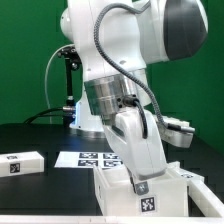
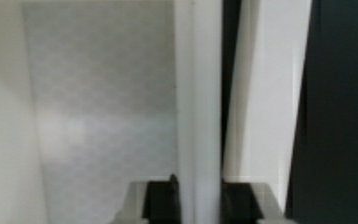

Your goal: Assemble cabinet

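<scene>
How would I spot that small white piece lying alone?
From the big white robot arm, look toward the exterior view's left across the black table. The small white plastic block lies there alone, low and narrow, far from the larger white box beneath the arm.

Brightly and evenly lit from above in the exterior view, with glossy highlights on the arm (image 1: 120,45) above the cabinet (image 1: 170,190). Only faint shadow on the table (image 1: 40,135) beside the cabinet. Coarse and slightly soft overall. In the wrist view, blurred throughout: the cabinet (image 2: 87,110) too close for focus, washed pale, with a dark band beside it.

No legible text or numbers
</scene>
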Available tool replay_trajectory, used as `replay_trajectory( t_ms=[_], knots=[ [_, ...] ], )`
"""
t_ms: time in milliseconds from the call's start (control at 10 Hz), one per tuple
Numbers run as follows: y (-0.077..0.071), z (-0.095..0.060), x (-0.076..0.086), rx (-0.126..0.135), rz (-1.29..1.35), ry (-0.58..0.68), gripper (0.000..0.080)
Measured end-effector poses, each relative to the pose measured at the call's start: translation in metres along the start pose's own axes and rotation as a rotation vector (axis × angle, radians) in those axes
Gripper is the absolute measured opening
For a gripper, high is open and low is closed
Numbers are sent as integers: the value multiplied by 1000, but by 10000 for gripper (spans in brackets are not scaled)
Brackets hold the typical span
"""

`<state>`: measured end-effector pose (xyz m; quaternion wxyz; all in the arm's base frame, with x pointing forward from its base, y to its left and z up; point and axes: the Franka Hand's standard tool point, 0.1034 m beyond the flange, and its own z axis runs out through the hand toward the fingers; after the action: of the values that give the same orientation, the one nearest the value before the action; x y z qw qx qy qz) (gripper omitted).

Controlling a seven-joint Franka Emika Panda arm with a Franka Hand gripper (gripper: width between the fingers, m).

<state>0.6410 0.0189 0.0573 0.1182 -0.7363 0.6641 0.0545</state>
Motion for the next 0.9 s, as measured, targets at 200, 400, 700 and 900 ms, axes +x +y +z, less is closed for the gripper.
replay_trajectory(
  t_ms=[200, 400, 700, 900],
  knots=[
    [0, 2, -2, -4, 2, -2, 88],
    [-9, 10, -16, -13, 4, -11, 88],
    [-16, 21, -41, -35, 27, -25, 88],
    [-17, 21, -41, -37, 34, -7, 88]
  ],
)
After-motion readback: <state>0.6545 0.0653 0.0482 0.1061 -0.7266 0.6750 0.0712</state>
